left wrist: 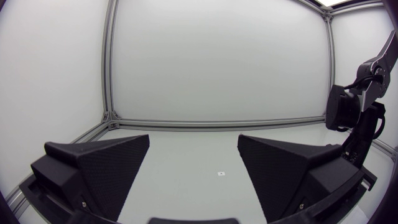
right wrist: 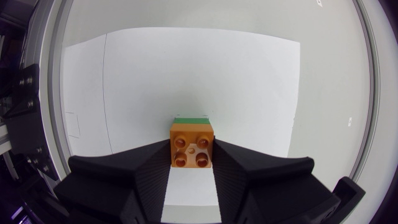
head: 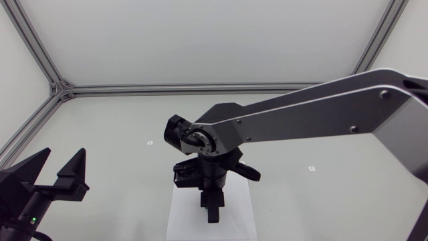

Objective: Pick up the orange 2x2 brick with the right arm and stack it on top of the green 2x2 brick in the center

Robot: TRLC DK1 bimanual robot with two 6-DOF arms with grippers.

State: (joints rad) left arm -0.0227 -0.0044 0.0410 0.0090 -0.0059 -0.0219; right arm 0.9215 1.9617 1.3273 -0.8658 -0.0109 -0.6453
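In the right wrist view an orange 2x2 brick (right wrist: 192,148) sits studs-up between the fingers of my right gripper (right wrist: 192,144), and both fingers press its sides. A thin strip of the green 2x2 brick (right wrist: 191,119) shows just beyond the orange one, at its lower far edge. Whether the two touch is unclear. Both are over the white sheet (right wrist: 186,74). In the head view my right gripper (head: 212,215) points down over the sheet (head: 180,217) and hides both bricks. My left gripper (head: 61,171) stands open at the table's left, empty (left wrist: 193,168).
My right arm (head: 314,110) crosses from the right edge to the table's middle and also shows in the left wrist view (left wrist: 354,118). Small white markers (head: 150,142) (head: 311,168) lie on the table. An aluminium frame (head: 60,89) bounds the back and left.
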